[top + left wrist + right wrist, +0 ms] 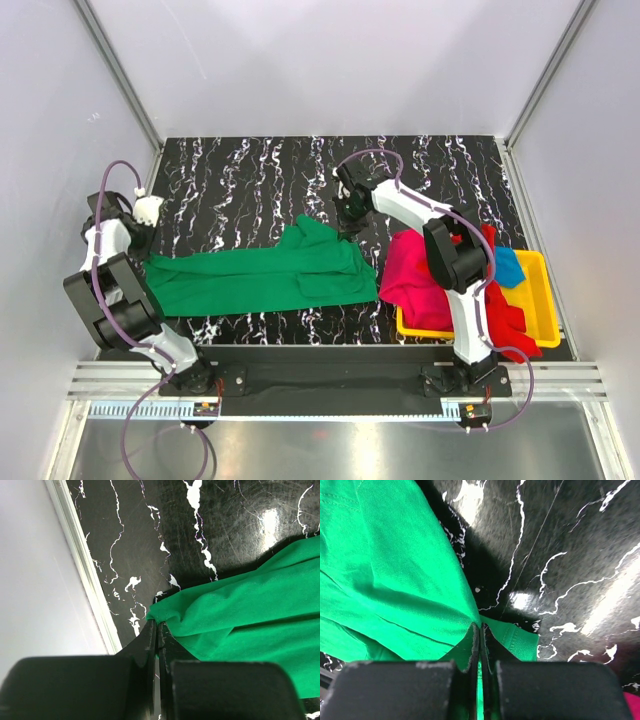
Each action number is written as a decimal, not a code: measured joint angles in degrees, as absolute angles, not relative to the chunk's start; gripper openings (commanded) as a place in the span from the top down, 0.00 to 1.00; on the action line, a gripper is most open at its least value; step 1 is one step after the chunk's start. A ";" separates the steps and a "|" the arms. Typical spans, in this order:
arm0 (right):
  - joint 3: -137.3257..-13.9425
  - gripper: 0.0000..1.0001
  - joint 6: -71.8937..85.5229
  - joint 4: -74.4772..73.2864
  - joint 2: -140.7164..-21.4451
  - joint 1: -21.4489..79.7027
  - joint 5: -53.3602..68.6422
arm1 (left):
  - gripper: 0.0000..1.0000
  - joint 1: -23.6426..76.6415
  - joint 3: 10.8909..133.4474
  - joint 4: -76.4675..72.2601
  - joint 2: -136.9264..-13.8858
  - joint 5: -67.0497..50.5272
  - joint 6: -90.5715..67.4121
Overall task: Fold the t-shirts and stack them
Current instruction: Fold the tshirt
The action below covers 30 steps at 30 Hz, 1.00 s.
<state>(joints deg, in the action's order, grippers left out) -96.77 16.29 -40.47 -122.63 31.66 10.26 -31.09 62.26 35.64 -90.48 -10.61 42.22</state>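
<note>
The green t-shirt (260,275) lies stretched left to right across the black marble table. My left gripper (147,252) is shut on its left corner; the left wrist view shows the jaws (158,626) pinching the green cloth (240,615). My right gripper (345,224) is shut on the shirt's far right edge, and the right wrist view shows the jaws (480,627) closed on the green cloth (395,575). The magenta-pink t-shirt (412,272), the red t-shirt (512,322) and the blue t-shirt (510,266) lie bunched in and over the tray.
The yellow tray (545,300) stands at the right front of the table. White walls with metal frame rails (125,75) enclose the table. The left rail (85,565) runs close beside my left gripper.
</note>
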 measured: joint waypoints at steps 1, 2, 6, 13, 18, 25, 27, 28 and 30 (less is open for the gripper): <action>-96.86 1.00 16.21 -40.42 -122.63 31.64 10.07 | 1.00 -31.09 62.33 35.77 -90.48 -10.61 42.22; -96.88 1.00 16.05 -40.38 -122.54 31.62 9.93 | 1.00 -31.09 62.43 35.92 -90.48 -10.61 42.22; -96.88 1.00 15.64 -40.42 -121.97 31.59 9.41 | 1.00 -31.09 62.83 36.29 -90.48 -10.66 42.17; -103.44 1.00 14.39 -41.43 -121.03 31.16 8.05 | 1.00 -30.85 67.44 37.28 -90.94 -11.31 40.56; -109.03 0.98 13.21 -40.99 -121.03 29.06 8.08 | 1.00 -30.33 72.20 36.21 -91.77 -11.64 37.89; -118.24 1.00 10.20 -40.36 -122.67 26.28 8.75 | 1.00 -29.08 78.50 32.27 -95.50 -12.62 32.38; -120.18 1.00 9.37 -39.44 -123.48 26.28 9.10 | 1.00 -28.56 78.74 30.89 -96.47 -12.56 31.53; -120.75 1.00 8.91 -39.00 -123.83 26.28 9.17 | 1.00 -28.36 78.74 30.35 -96.99 -12.47 31.29; -121.27 1.00 8.14 -38.54 -124.57 26.28 9.54 | 1.00 -28.14 78.74 29.67 -98.00 -12.16 31.00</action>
